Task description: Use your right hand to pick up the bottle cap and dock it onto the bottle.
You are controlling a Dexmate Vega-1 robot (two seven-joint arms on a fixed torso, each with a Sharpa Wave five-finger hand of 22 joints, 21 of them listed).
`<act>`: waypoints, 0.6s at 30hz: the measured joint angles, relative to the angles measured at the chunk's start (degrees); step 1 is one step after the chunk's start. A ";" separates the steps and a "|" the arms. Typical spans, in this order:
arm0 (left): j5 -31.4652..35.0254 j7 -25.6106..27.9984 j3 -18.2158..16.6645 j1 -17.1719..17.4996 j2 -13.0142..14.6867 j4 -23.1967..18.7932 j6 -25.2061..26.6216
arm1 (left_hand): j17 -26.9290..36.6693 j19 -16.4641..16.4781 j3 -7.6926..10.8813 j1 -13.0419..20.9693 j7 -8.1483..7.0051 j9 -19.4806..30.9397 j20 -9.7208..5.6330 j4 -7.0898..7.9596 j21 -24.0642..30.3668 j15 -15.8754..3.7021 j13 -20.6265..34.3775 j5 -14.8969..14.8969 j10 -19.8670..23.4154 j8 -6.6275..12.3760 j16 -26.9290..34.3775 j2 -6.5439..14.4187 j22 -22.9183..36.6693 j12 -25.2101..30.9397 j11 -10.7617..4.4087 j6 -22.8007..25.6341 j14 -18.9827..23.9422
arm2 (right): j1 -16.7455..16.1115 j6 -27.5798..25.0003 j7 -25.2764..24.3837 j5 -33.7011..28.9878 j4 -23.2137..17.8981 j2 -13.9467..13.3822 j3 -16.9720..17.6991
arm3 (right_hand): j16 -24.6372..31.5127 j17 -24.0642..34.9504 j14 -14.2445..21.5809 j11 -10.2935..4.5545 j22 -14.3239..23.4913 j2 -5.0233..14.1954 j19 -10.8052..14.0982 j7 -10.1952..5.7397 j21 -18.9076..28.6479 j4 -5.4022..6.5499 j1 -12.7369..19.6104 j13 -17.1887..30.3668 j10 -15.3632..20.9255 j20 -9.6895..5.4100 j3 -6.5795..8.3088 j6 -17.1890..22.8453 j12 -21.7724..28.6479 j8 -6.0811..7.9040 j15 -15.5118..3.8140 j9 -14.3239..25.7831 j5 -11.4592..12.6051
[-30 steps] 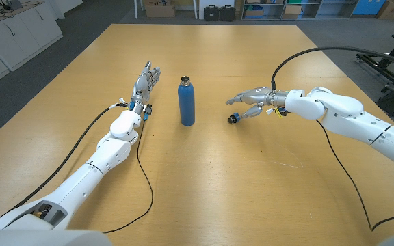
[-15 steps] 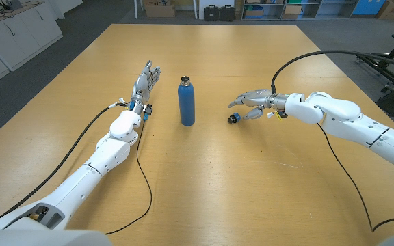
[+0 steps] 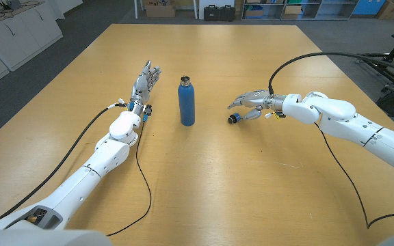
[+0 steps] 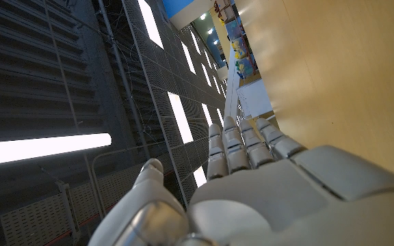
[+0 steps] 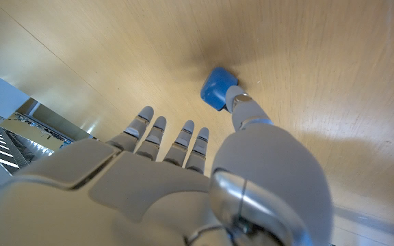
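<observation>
While the wooden table (image 3: 204,178) carried the bottle and the cap in the head view, the right hand (image 3: 252,102) hung low over it just to the right of the bottle cap (image 3: 233,119), fingers spread apart and holding nothing. In the right wrist view the thumb (image 5: 241,109) reached to the blue cap (image 5: 217,87) and appeared to touch its edge, the other fingers (image 5: 163,137) stretched out beside it. The left hand (image 3: 144,83) stood near the bottle's left, fingers straight, close together and gripping nothing. The blue bottle (image 3: 186,101) stood upright and uncapped between the two hands, near the table's middle. The cap lay on the table, a little to the right of the bottle and apart from it.
</observation>
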 measured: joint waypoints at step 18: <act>-0.27 -0.78 0.24 -0.04 -0.19 0.43 -0.12 | 0.00 0.00 0.16 0.00 0.29 0.00 0.00 -0.16 -0.23 0.00 0.00 0.00 0.30 0.00 -0.46 0.00 0.00 -0.03 -0.30 0.31 0.00 | 1.11 -2.36 1.47 -1.34 1.81 1.78 -1.81 | 0.62 -0.01 1.36 -0.21 -0.01 0.00 0.83 -0.09 0.00 0.00 0.00 -0.01 1.99 -0.19 0.00 1.16 0.48 0.22 -0.68 0.01 0.00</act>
